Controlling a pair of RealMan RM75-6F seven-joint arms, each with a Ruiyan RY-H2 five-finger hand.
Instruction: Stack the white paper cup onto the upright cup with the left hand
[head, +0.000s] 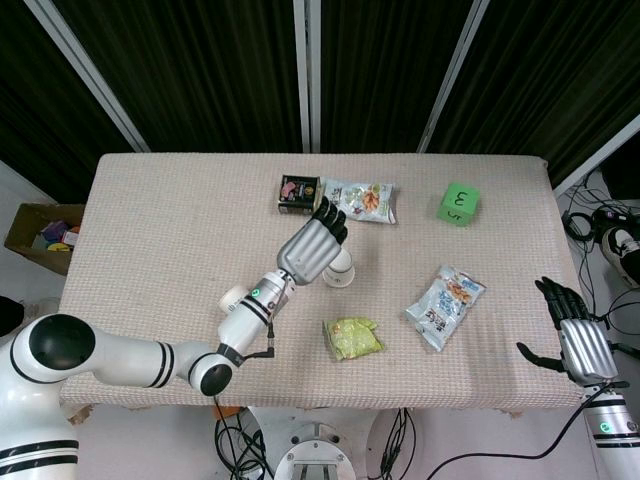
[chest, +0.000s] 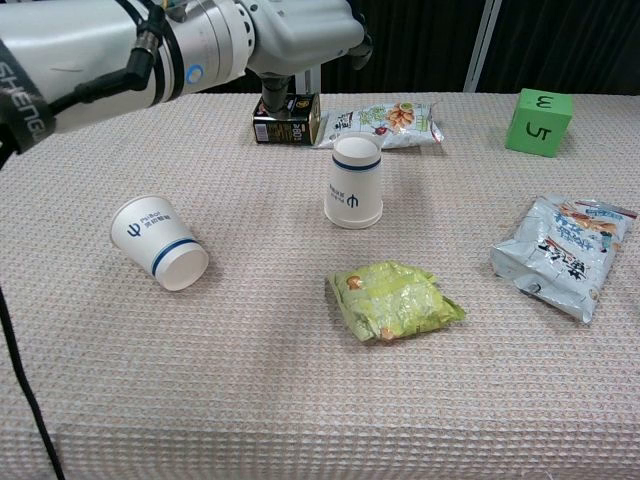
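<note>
Hovering above the standing cup (chest: 355, 181) mid-table, the left hand (head: 313, 246) is holding nothing, fingers loosely apart. The white paper cup (chest: 159, 241) is lying on its side toward the table's left edge, base facing the front edge, nearer this hand than the idle, spread right hand (head: 577, 335).

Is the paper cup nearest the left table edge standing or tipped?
Tipped. The paper cup lies on its side on the table, its round base facing the chest camera.

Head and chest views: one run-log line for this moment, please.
left robot hand: above standing cup, empty | lying cup: untouched | right robot hand: open, idle
</note>
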